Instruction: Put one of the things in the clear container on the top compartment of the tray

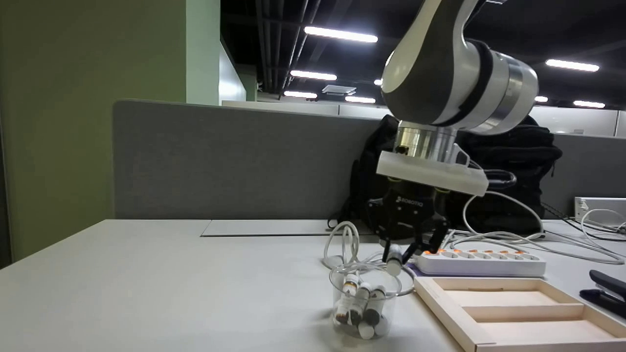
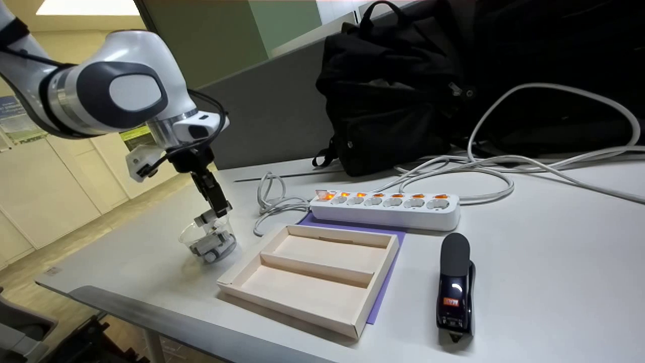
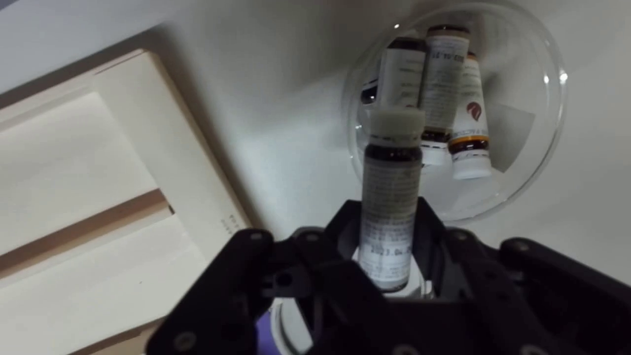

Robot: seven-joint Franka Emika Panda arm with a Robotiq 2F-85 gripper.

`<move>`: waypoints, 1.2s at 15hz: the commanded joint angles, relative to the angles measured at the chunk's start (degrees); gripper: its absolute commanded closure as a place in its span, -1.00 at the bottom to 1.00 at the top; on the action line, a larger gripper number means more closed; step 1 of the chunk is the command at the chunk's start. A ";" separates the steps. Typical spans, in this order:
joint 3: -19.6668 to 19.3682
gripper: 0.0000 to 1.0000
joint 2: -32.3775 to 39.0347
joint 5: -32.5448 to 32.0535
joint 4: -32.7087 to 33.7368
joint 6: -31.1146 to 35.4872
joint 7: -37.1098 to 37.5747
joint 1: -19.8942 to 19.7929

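Note:
My gripper (image 1: 397, 255) is shut on a small bottle with a white cap and printed label (image 3: 392, 207). It holds the bottle by its lower end, beside and above the rim of the clear container. The clear container (image 1: 337, 282) is a round see-through cup with several similar bottles (image 3: 443, 84) leaning in it. It also shows in the other views (image 2: 186, 235) (image 3: 556, 123). The light wooden tray (image 1: 447, 313) lies beside the container, with a divider (image 2: 317, 269) between two compartments. Both compartments look bare in both exterior views. The tray's corner shows in the wrist view (image 3: 162, 138).
A white power strip (image 2: 385, 214) with orange switches lies behind the tray, with white cables (image 2: 274, 204) near the container. A purple sheet (image 2: 385, 287) lies under the tray. A black stapler (image 2: 456, 287) is beside the tray. A black backpack (image 2: 388, 96) stands behind.

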 commanded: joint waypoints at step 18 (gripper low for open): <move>-7.80 0.85 -5.00 -16.55 0.20 -10.98 -24.30 -10.51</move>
